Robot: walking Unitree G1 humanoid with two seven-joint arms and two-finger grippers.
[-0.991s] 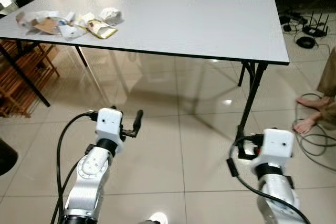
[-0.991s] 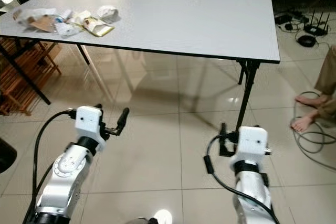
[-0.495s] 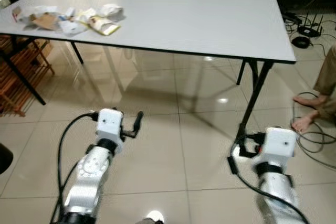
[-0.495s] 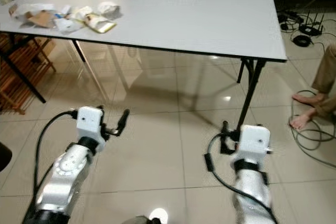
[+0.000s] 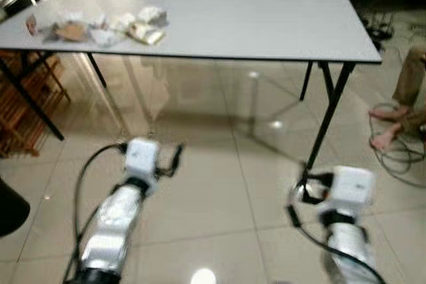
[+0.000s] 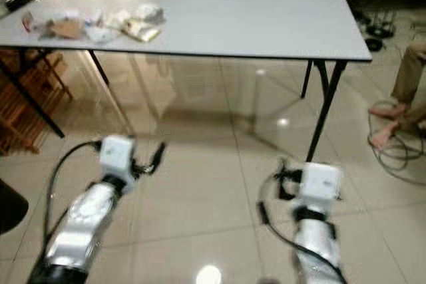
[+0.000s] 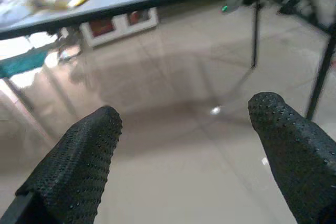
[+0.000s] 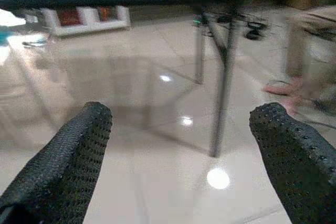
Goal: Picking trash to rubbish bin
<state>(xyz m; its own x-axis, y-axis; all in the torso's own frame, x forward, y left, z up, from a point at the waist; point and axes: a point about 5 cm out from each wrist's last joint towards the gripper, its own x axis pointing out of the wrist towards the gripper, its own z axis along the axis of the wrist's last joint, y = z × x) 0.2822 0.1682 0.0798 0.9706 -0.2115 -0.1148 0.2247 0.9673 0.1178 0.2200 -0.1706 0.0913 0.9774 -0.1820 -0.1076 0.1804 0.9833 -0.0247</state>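
Left wrist view: the left gripper (image 7: 184,145) holds its 2 black fingers (image 7: 79,166) spread wide apart, with nothing between them, above the glossy tiled floor (image 7: 173,182). Right wrist view: the right gripper (image 8: 181,156) likewise has both fingers wide apart and grips nothing. Both grippers sit just above tabletop height, short of the grey folding table (image 5: 266,28). The trash (image 5: 100,26), a cluster of crumpled wrappers and paper, lies on the tabletop, ahead of and to the left of the left gripper, well apart from both grippers. A person's bare feet (image 5: 386,128) and cables (image 5: 399,157) are on the floor beyond the right gripper, to its right.
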